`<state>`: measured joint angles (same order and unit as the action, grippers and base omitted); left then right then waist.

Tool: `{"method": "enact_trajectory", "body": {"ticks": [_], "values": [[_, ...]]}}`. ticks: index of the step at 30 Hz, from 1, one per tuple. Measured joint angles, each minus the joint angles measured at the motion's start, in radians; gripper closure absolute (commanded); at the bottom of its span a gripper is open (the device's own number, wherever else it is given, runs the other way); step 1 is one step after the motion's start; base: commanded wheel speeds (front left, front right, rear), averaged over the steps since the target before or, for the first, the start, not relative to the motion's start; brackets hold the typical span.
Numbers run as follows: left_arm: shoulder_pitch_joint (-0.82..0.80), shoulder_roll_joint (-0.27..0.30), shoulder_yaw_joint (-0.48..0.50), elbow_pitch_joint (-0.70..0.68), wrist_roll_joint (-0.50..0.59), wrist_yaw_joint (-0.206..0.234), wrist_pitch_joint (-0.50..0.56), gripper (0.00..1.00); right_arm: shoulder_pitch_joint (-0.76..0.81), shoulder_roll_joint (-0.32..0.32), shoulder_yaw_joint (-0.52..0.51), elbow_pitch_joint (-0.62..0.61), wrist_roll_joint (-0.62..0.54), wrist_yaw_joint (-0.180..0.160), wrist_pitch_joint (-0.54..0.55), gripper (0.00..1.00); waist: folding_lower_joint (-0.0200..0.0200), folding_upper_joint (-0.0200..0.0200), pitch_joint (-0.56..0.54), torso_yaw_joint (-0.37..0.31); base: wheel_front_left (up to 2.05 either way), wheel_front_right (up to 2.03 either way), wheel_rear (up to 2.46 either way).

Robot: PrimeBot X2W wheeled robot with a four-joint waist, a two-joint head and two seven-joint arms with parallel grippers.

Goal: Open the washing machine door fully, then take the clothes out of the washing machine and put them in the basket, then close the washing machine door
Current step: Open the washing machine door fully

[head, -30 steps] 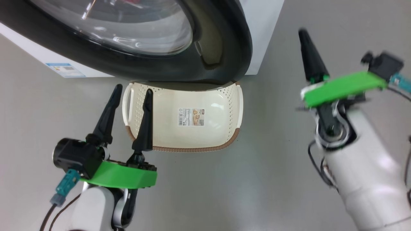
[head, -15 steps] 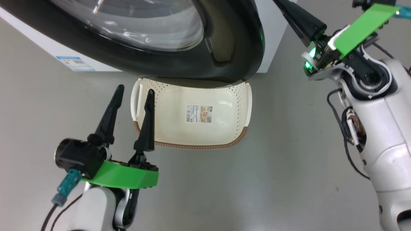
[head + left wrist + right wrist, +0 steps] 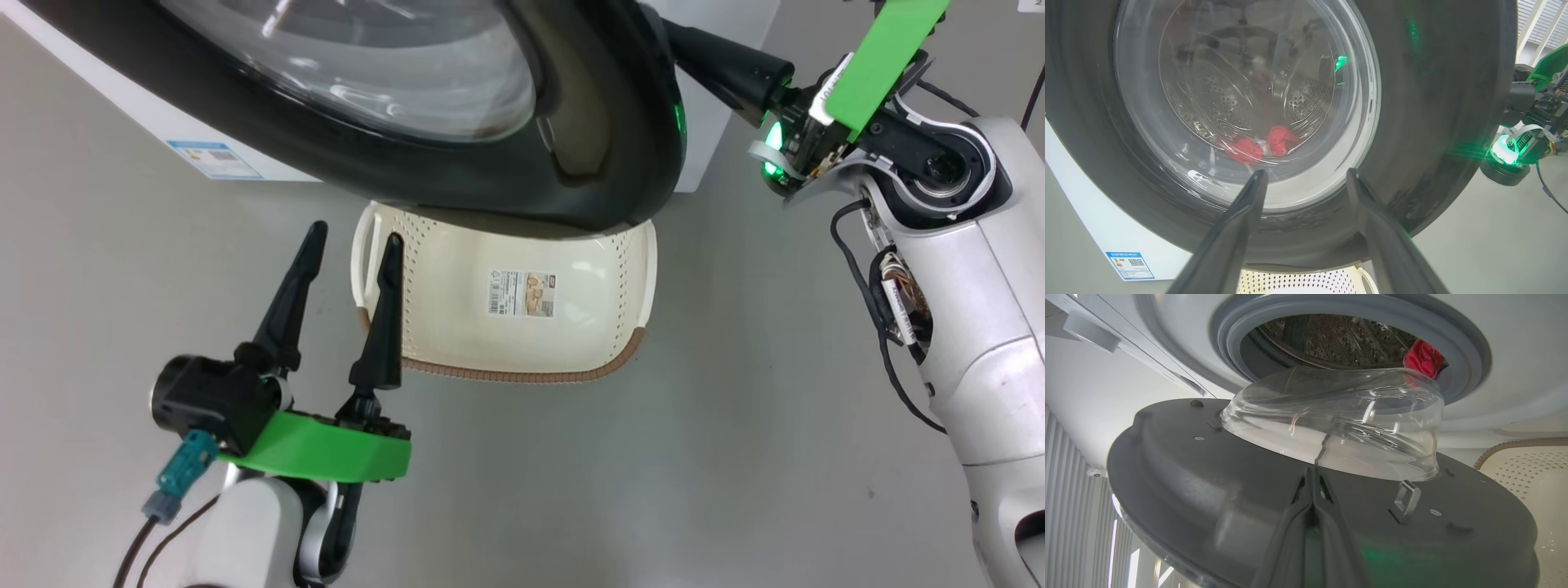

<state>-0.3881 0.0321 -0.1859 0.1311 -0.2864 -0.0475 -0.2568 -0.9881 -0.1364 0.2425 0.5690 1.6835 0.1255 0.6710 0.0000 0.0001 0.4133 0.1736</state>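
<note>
My right gripper [image 3: 1313,475] was pinched closed on nothing, tips at the inner side of the door [image 3: 1208,477], which stood ajar. Past the door, red clothes [image 3: 1423,357] lay in the washer [image 3: 1515,335]. My left gripper [image 3: 357,233] gaped wide and empty, the basket [image 3: 506,374] just right of it, under the door.

Head view looks steeply down; both wrist views face the washing machine door [image 3: 1433,102] closely, from opposite sides.
</note>
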Motion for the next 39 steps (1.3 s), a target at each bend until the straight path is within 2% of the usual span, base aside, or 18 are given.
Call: {"method": "enact_trajectory", "body": {"ticks": [8,25,39], "values": [[0.011,0.000,0.005,0.008,0.000,0.004,0.000,0.00,0.064,0.009,0.028,-0.042,-0.022,0.000,0.036,1.00,0.0000,0.0000,-0.049,0.020,0.00,0.00,0.00],[0.139,0.000,0.031,0.045,0.000,0.004,0.000,0.00,0.271,0.047,0.090,-0.098,-0.032,0.000,0.088,1.00,-0.0001,0.0000,-0.213,0.071,0.00,0.00,0.00],[0.189,0.002,0.029,0.103,0.001,-0.005,0.000,0.00,0.375,0.058,0.162,-0.104,-0.040,0.000,0.086,1.00,0.0000,0.0000,-0.331,0.175,0.00,0.00,0.00]]}}
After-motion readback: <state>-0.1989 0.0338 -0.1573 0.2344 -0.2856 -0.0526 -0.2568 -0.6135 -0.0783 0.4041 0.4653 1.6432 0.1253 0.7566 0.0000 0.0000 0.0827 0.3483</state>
